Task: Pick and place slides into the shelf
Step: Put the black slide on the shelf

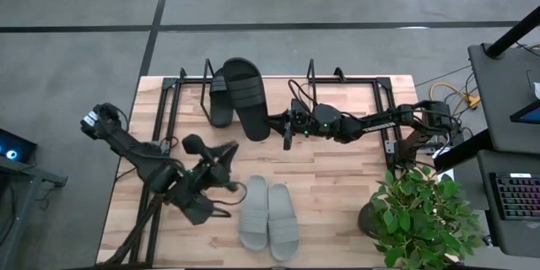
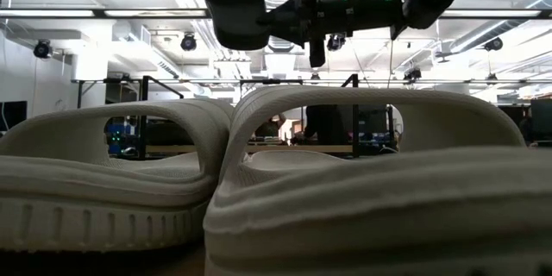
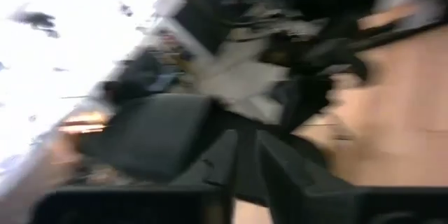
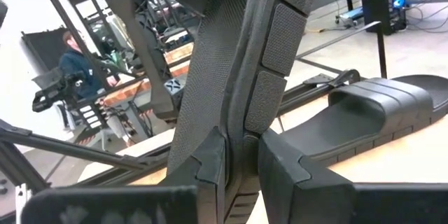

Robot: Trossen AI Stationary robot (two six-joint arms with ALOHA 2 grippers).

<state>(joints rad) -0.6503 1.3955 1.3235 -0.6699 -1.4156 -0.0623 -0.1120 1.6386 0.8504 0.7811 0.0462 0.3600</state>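
We had the right gripper (image 1: pixel 287 128) pinching a black slide (image 1: pixel 245 97) by its edge, steering it toward the shelf (image 1: pixel 173 101); the left gripper (image 1: pixel 226 153) sat pressed together, empty, near the grey pair (image 1: pixel 268 216).

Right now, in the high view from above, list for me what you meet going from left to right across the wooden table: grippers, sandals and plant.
left gripper → black slide on the shelf → grey pair of slides → right gripper → potted plant.

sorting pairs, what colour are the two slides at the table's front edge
Light grey slide sandals, both matte with ribbed edges; clearest in the high view.
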